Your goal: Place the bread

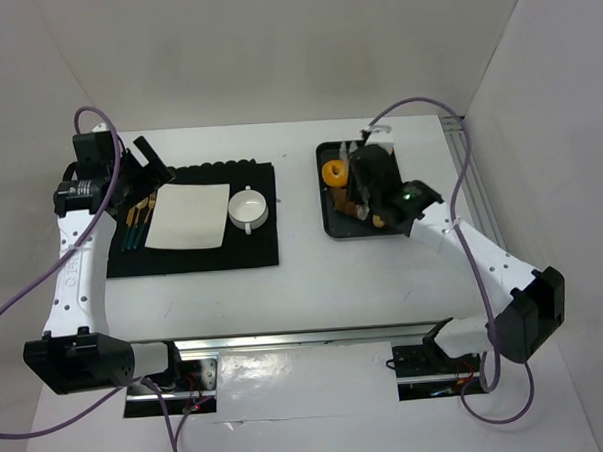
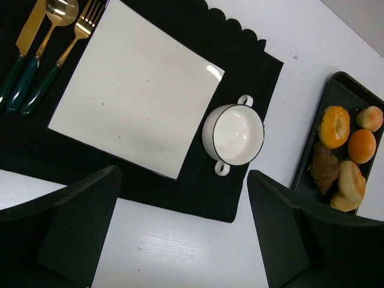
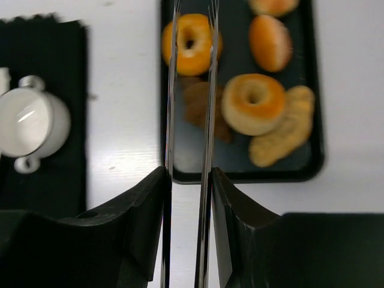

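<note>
The bread lies in a black tray (image 3: 312, 162) at the right of the table. It is an orange ring doughnut (image 3: 191, 42), a second ring (image 3: 254, 103), a round bun (image 3: 270, 42), an oval piece (image 3: 288, 135) and a brown piece (image 3: 195, 108). My right gripper (image 3: 189, 174) is shut on metal tongs (image 3: 209, 120). Their two blades reach over the first doughnut; I cannot tell if they touch it. In the top view this gripper (image 1: 365, 183) hovers over the tray (image 1: 332, 230) beside the doughnut (image 1: 333, 173). My left gripper (image 2: 183, 180) is open and empty, high above the mat's far edge.
A black mat (image 1: 253, 253) holds a square white plate (image 1: 189, 216), a white two-handled cup (image 1: 249, 208) and gold cutlery with green handles (image 1: 136, 218). The left wrist view also shows the plate (image 2: 132, 90), the cup (image 2: 233, 135) and the tray of bread (image 2: 336, 150). White walls enclose the table.
</note>
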### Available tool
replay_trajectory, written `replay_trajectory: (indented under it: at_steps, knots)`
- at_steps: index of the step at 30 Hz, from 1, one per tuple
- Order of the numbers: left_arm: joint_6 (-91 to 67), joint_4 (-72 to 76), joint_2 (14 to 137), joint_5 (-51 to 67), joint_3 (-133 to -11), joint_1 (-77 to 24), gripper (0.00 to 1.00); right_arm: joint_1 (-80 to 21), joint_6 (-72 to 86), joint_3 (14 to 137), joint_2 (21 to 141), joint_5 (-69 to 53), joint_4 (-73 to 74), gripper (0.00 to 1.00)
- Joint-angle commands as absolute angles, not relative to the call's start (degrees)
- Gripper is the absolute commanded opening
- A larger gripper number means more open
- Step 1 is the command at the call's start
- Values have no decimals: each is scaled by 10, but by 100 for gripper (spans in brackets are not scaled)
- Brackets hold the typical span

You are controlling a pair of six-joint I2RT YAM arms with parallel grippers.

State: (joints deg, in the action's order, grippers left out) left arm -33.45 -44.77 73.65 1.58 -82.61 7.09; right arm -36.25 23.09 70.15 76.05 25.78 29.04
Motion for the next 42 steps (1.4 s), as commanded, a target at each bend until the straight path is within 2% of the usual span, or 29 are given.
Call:
replay_trajectory:
  at_steps: [1,9,17,26,42]
  knots:
    - [-340,-419,719,19,-846,76,100,-293,229,758,773,216,393,42]
    - [-335,-419,732,32,-852,76,100,-170,224,791,798,185,426,43]
    - [-335,-419,751,42,-857,76,100,-104,189,796,798,111,432,43]
    - [-335,-419,761,58,-857,76,100,-92,165,802,831,28,430,51]
    - [-328,-414,766,53,-852,76,100,-87,155,817,920,58,396,54]
